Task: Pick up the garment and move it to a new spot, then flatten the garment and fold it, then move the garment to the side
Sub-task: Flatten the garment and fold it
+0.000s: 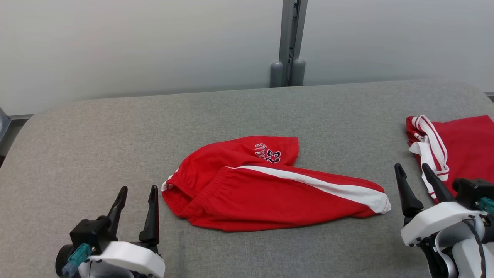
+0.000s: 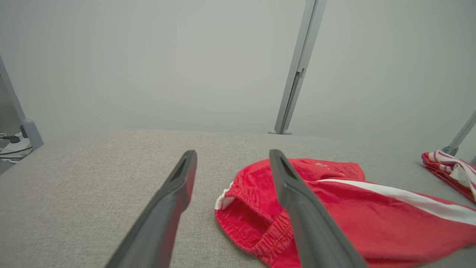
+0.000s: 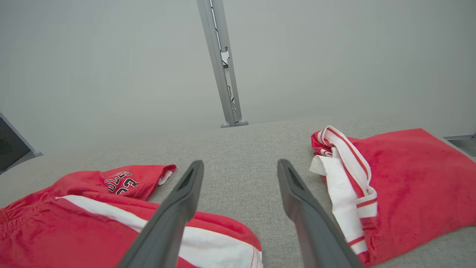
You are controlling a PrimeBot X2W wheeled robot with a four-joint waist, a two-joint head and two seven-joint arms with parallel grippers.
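The garment (image 1: pixel 270 185), red shorts with a white side stripe and a printed number, lies rumpled on the grey table (image 1: pixel 231 112), in the middle. In the left wrist view the garment (image 2: pixel 353 219) sits to the right of the fingers, its elastic waistband nearest. Off the waistband's left edge my left gripper (image 1: pixel 137 202) stands open, empty. My right gripper (image 1: pixel 418 179) is open too, just right of the leg hem, holding nothing. The right wrist view has the garment (image 3: pixel 93 227) at lower left, under the left finger (image 3: pixel 174 216).
A second red garment with white striped trim (image 1: pixel 459 150) lies at the table's right edge, close behind my right gripper; it appears again (image 3: pixel 401 193) in the right wrist view. A grey post (image 1: pixel 289 42) stands behind the table against a pale wall.
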